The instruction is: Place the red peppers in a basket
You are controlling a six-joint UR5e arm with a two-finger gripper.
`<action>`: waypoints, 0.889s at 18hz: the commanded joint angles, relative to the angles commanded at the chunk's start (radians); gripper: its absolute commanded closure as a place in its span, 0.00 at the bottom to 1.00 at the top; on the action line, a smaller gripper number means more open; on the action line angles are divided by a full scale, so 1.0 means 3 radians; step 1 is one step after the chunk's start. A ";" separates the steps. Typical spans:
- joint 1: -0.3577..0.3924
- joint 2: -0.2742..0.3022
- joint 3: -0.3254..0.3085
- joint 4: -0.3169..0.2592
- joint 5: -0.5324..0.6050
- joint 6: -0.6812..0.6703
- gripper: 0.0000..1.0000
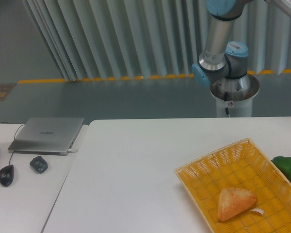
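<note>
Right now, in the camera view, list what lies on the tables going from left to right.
Computer mouse → small dark object → closed laptop → bread piece inside the yellow basket → green bell pepper. No red pepper or hand shows.

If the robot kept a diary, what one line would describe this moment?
hand: out of view | red pepper: not visible | yellow woven basket: holds tan bread piece | green pepper: beside basket
</note>
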 joint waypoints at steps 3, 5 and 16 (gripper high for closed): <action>-0.0015 -0.0005 0.0041 0.0000 0.0000 -0.0142 0.48; -0.0087 0.0005 0.0041 -0.0005 -0.0020 -0.0458 0.90; -0.0353 -0.0062 0.0026 0.0072 -0.0015 -0.1064 1.00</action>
